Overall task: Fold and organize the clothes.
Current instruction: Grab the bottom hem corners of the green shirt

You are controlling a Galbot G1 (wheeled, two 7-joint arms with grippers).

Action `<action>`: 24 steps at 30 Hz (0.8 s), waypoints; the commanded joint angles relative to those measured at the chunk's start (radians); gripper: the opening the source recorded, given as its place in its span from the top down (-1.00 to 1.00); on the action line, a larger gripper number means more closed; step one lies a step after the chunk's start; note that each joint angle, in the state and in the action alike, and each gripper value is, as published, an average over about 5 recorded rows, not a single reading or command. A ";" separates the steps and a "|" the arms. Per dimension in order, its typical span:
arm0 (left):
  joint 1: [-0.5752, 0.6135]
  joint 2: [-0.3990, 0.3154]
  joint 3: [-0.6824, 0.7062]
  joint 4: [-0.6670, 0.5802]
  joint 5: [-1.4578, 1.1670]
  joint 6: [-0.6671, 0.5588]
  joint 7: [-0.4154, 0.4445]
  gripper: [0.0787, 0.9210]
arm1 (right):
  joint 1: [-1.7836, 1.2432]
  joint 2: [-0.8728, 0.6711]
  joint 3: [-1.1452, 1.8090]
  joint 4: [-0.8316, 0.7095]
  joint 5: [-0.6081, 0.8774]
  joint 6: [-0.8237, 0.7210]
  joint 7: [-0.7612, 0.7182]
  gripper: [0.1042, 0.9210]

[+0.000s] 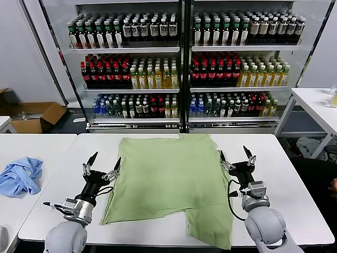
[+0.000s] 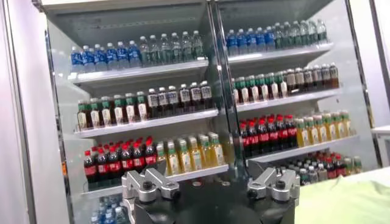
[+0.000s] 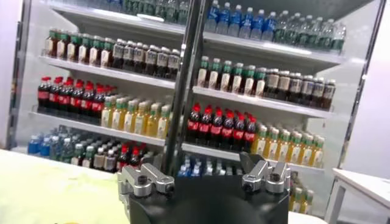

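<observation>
The light green shirt lies spread flat on the white table. Its near left part is shorter than its near right part, which reaches the front edge. Collar, buttons and chest print do not show. My left gripper is open and empty, raised just above the shirt's left edge with its fingers pointing toward the shelves. My right gripper is open and empty, raised just beyond the shirt's right edge. A bit of the shirt shows in the left wrist view and in the right wrist view.
A crumpled light blue garment lies on a second table to the left. Glass-door fridges full of bottles stand behind the table. Another white table is at the far right, and a cardboard box is on the floor at the far left.
</observation>
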 commanded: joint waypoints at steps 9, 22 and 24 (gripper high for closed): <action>0.250 0.124 -0.018 -0.169 -0.217 0.381 -0.177 -0.77 | -0.362 -0.148 0.008 0.163 0.104 -0.002 -0.005 -0.76; 0.343 0.119 -0.015 -0.220 -0.300 0.458 -0.207 -0.77 | -0.467 -0.170 0.003 0.170 0.062 0.024 -0.012 -0.76; 0.347 0.120 -0.017 -0.220 -0.301 0.473 -0.219 -0.77 | -0.471 -0.171 0.000 0.162 0.066 0.023 0.001 -0.76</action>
